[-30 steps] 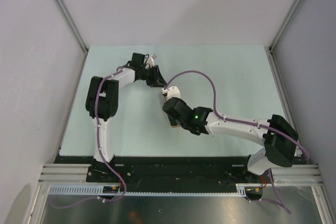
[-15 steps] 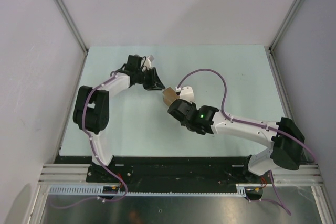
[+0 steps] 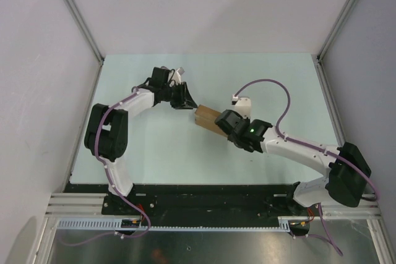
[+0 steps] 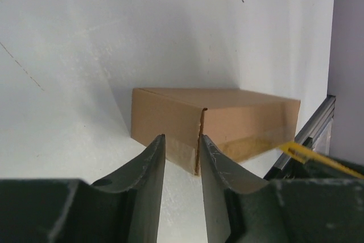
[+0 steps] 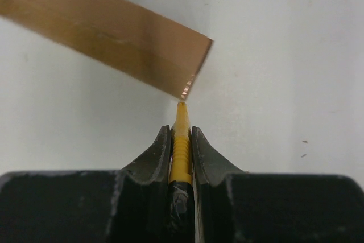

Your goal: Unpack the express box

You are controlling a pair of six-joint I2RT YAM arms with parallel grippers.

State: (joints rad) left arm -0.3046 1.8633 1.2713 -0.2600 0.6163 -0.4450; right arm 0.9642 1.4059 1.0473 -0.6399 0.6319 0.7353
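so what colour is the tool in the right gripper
Yellow; the tool shows best in the right wrist view.

express box [image 3: 206,117] brown | knife [image 5: 181,143] yellow | right fingers [image 5: 151,160] black | table [image 3: 278,91] pale mint

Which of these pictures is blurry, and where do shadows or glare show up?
Right wrist view: the express box is soft and out of focus, with a small glint at its corner. Left wrist view: the box is crisp and casts a soft shadow on the table. Top view: even light.
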